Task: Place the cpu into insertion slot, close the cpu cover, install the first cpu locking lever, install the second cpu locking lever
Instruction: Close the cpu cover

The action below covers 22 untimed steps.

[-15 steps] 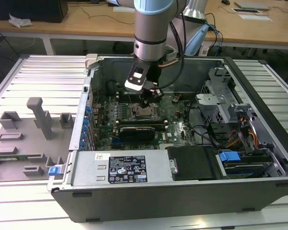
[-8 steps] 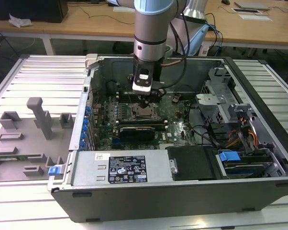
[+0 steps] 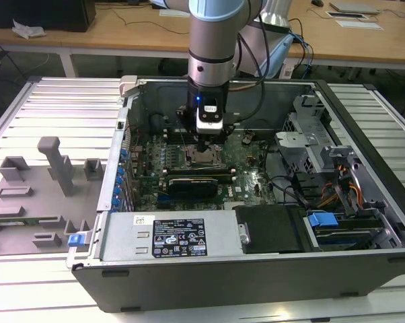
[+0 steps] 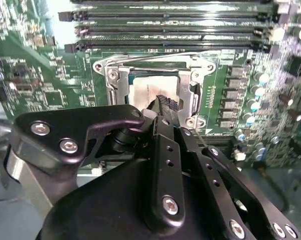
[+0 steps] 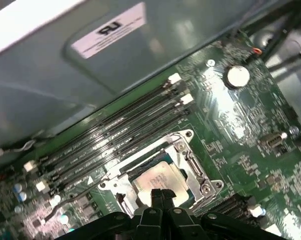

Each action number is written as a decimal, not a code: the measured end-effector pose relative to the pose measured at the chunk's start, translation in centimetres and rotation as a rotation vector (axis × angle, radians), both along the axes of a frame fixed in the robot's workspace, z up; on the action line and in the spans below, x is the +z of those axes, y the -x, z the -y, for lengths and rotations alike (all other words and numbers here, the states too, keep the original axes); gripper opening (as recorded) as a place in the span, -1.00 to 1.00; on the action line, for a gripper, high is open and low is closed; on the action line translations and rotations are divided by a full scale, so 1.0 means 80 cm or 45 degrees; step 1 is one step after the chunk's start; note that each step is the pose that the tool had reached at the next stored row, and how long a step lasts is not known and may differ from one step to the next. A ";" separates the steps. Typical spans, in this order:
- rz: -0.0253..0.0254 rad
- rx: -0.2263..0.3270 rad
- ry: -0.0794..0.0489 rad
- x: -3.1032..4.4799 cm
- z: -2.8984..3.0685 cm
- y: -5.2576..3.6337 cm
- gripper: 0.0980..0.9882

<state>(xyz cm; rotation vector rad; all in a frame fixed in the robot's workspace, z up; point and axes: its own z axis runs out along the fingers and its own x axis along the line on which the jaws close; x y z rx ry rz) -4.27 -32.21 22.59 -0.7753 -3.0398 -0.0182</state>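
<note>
My gripper (image 3: 206,144) hangs inside the open computer case, straight over the insertion slot (image 3: 204,160) in the middle of the green motherboard. The cpu (image 5: 158,180) lies flat in the slot, its pale silver face showing in both wrist views (image 4: 139,93). The cpu cover (image 5: 189,161), a silver metal frame, lies down around it (image 4: 115,85). A thin wire lever (image 4: 140,56) runs along the socket's edge beside the memory slots. My fingertips (image 5: 160,196) are shut together with nothing between them, just above or touching the chip's face; I cannot tell which.
Long black memory slots (image 5: 115,135) run beside the socket. A long black card (image 3: 196,183) sits just in front of it. The case wall (image 3: 125,155), the power supply (image 3: 179,235), a drive cage and cables (image 3: 323,182) surround the board. A grey fixture tray (image 3: 34,195) lies at the exterior view's left.
</note>
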 end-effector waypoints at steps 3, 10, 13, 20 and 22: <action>0.0000 0.087 0.000 -0.0002 0.0000 0.000 -0.98; 0.0000 0.317 0.000 -0.0009 0.0000 0.000 -0.98; 0.0000 0.414 0.000 -0.0012 0.0000 0.000 -0.98; 0.0015 0.579 0.005 -0.0035 -0.0001 0.000 -0.98; 0.0037 0.598 0.011 -0.0042 -0.0001 0.000 -0.98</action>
